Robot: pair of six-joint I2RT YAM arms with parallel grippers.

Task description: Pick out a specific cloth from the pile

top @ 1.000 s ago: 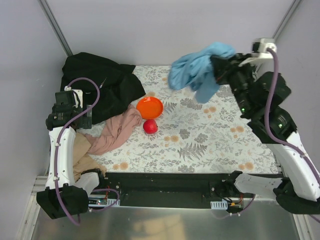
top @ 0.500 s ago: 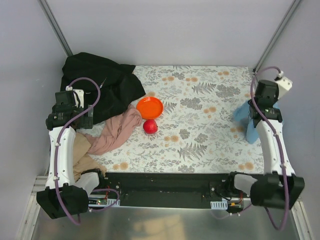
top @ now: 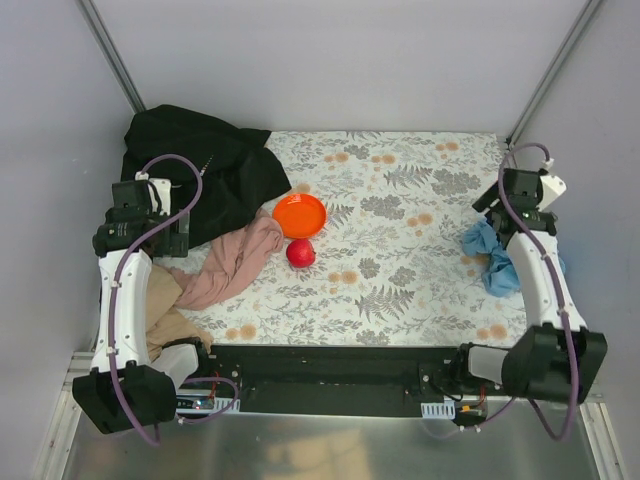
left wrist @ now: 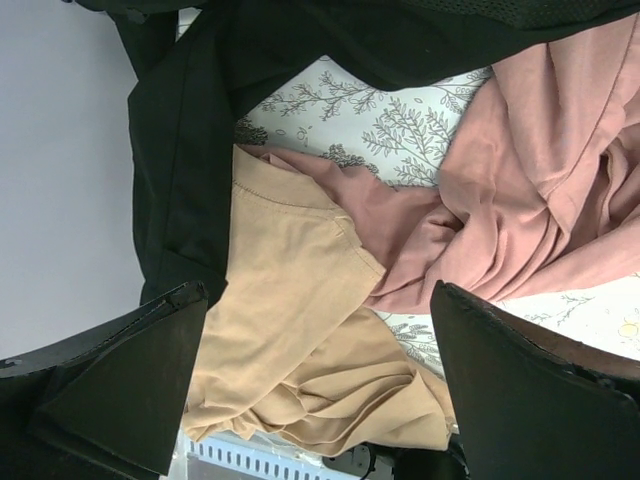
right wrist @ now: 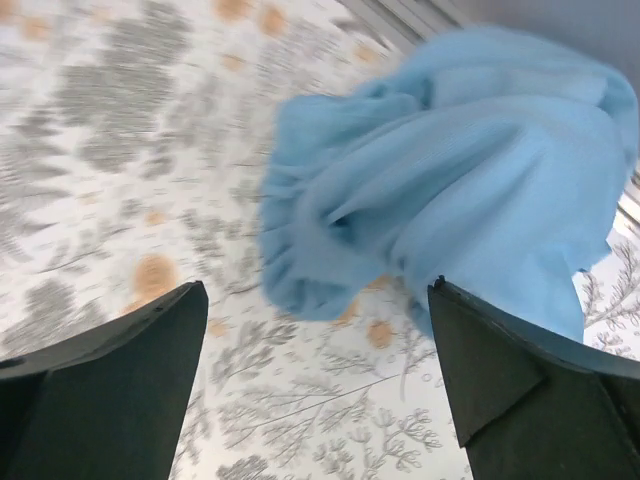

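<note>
The light sky-blue cloth (top: 488, 255) lies crumpled at the table's right edge, apart from the pile (top: 215, 215) on the left. In the right wrist view the cloth (right wrist: 450, 190) rests on the floral table just beyond the fingertips. My right gripper (top: 510, 202) (right wrist: 315, 290) hangs over it, open and holding nothing. Over the pile's near end my left gripper (top: 140, 228) (left wrist: 315, 300) is open and empty. Below it are the tan cloth (left wrist: 280, 330), the dusty-pink cloth (left wrist: 500, 200) and the black garment (left wrist: 180, 150).
An orange dish (top: 299, 214) and a red ball (top: 300, 253) sit left of the table's centre, next to the pink cloth (top: 235, 260). The black garment (top: 200, 160) fills the far left corner. Grey walls close in on the left, right and back.
My right arm swung from high over the far table down to the right edge with the blue cloth. Its jaws opened and the cloth now lies loose. The left arm stayed still.
</note>
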